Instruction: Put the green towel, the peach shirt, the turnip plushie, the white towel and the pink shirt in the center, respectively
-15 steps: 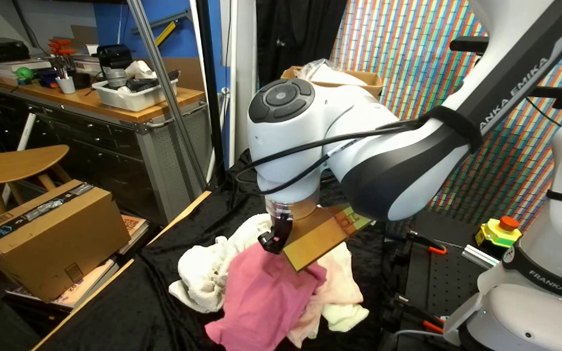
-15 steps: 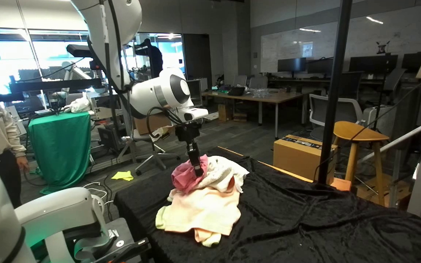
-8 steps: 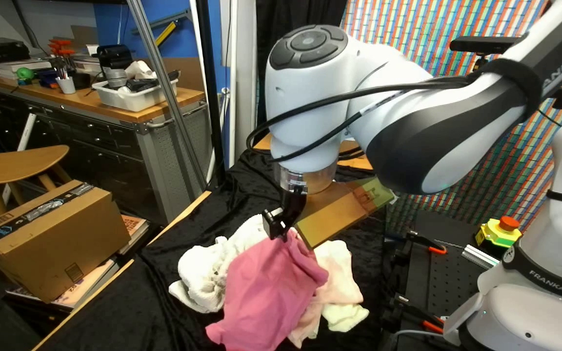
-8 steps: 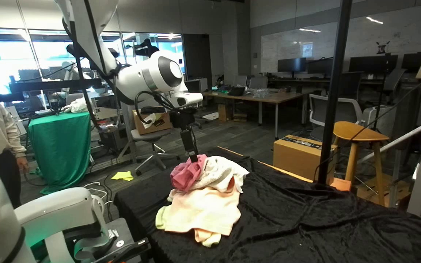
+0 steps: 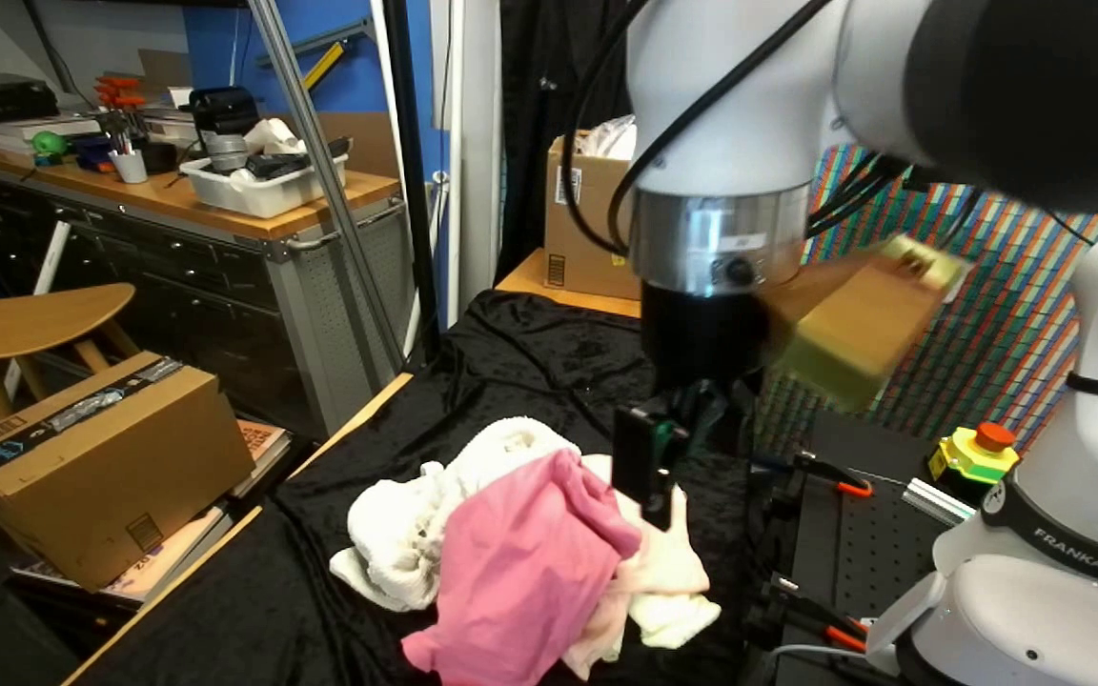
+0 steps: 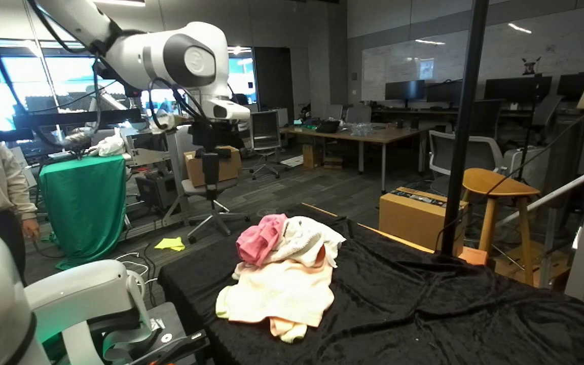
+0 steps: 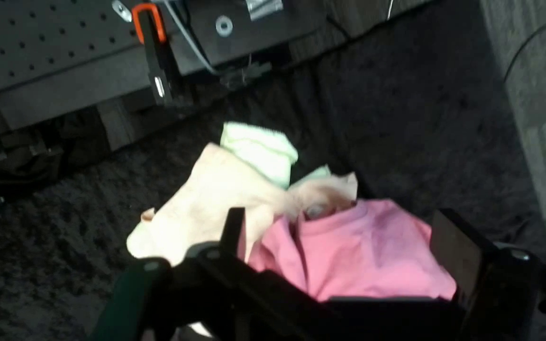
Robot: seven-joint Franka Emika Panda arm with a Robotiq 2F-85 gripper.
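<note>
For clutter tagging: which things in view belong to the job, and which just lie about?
Job: pink shirt, peach shirt, white towel, green towel, possibly the turnip plushie (red patch).
Lying about: taped box, wooden stool, yellow cloth, white bin.

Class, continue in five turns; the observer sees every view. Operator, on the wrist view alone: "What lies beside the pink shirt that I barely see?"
Observer: The white towel, bunched beside the pink shirt in both exterior views.
Operator: Am I touching either?
Observer: No, in an exterior view the tool hangs clear of both.
Operator: Anything else I'm missing?
Observer: Perhaps the turnip: an exterior view shows red between the white towel and the peach shirt.
</note>
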